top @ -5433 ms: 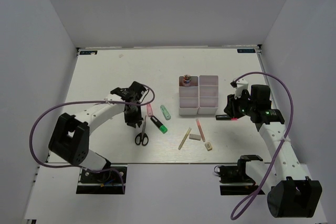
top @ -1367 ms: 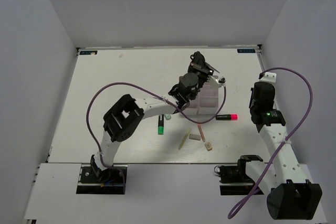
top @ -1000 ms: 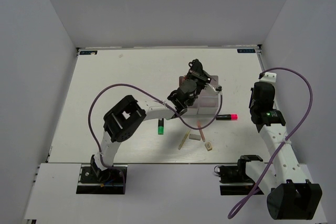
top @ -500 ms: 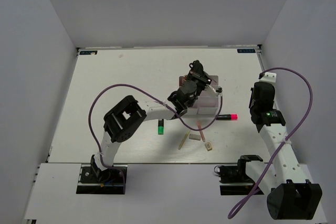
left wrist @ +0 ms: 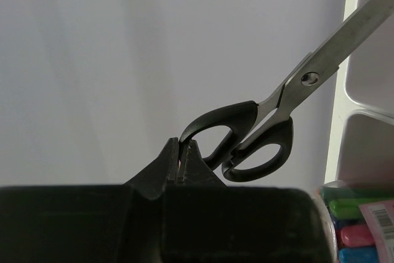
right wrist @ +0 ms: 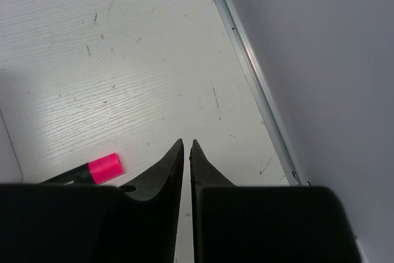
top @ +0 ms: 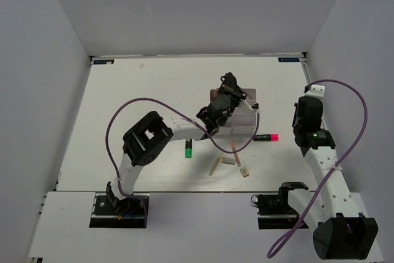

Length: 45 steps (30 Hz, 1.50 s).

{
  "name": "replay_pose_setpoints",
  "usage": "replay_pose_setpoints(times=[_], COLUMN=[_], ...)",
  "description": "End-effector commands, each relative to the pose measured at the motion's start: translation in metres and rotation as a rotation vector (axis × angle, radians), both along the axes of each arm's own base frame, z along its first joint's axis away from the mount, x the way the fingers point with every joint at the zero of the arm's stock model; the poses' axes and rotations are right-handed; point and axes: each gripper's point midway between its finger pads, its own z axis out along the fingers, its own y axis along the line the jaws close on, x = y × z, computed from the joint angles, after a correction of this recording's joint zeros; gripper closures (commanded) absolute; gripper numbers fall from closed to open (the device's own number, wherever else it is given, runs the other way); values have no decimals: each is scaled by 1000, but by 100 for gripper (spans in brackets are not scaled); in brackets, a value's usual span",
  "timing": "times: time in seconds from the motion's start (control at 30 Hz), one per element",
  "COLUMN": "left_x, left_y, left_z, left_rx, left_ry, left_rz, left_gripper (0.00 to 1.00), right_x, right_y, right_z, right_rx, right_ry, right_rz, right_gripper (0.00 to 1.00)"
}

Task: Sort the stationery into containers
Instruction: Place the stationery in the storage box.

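Note:
My left gripper (top: 229, 89) is shut on one handle loop of the black-handled scissors (top: 247, 103) and holds them over the white bins (top: 245, 127). In the left wrist view the gripper (left wrist: 183, 146) pinches the loop, and the scissors (left wrist: 271, 129) point up and right past the bin walls (left wrist: 367, 146). Coloured markers (left wrist: 352, 221) lie in one bin. My right gripper (top: 303, 110) is shut and empty, raised to the right of the black-pink marker (top: 266, 136). In the right wrist view the gripper (right wrist: 186, 143) has that marker's pink cap (right wrist: 103, 168) at its left.
A black-green marker (top: 188, 149), a cream stick (top: 215, 164), a pink stick (top: 234, 148), a grey eraser (top: 229, 160) and a tan eraser (top: 245, 172) lie on the table in front of the bins. The table's right edge rail (right wrist: 252, 72) runs close to my right gripper.
The scissors, once on the table, hang from my left gripper, which has risen over the bins. The pink and mint markers have left the table. My right gripper has drawn back from the black-pink marker.

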Motion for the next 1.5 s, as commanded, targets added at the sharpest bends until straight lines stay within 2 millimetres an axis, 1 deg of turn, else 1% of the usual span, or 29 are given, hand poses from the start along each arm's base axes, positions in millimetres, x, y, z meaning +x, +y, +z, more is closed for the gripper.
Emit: replay_pose_setpoints(times=[0.0,0.03,0.1,0.13,0.43,0.53,0.8,0.87,1.0,1.03,1.07,1.3,1.4,1.47], left_x=[0,0,0,-1,-5,-6,-13,-13,-14,-14,-14,-18,-19,-19], left_y=[-1,-3,-3,-6,-12,-13,-19,-19,-19,-19,-19,-20,-20,-20], left_z=[15,11,10,9,-4,0,-7,-5,-4,-1,-3,-5,-11,-12], left_rx=[-41,-35,-36,-35,-18,-25,-20,-23,-27,-31,-29,-18,1,5], left_ry=[-12,-8,-6,-5,7,2,10,7,2,-2,2,-1,5,4], left_rz=[-11,-18,-17,-24,-47,-54,-77,-78,-84,-86,-88,-98,-102,-103], left_gripper=[100,100,100,100,100,100,100,100,97,96,96,95,95,95], right_x=[6,6,6,6,6,6,6,6,6,6,7,6,6,6], right_y=[0,-1,0,-1,-1,-1,0,-1,0,-1,0,0,0,0], right_z=[20,21,20,20,21,20,19,19,19,19,17,19,18,18], right_rx=[9,9,11,6,6,7,9,6,8,7,11,9,8,9], right_ry=[-78,-81,-79,-79,-80,-77,-80,-73,-80,-79,-77,-78,-78,-77], right_rz=[-18,-21,-17,-21,-19,-16,-18,-14,-14,-14,-15,-12,-14,-14], right_gripper=[89,89,89,89,89,89,89,89,89,89,89,89,89,89])
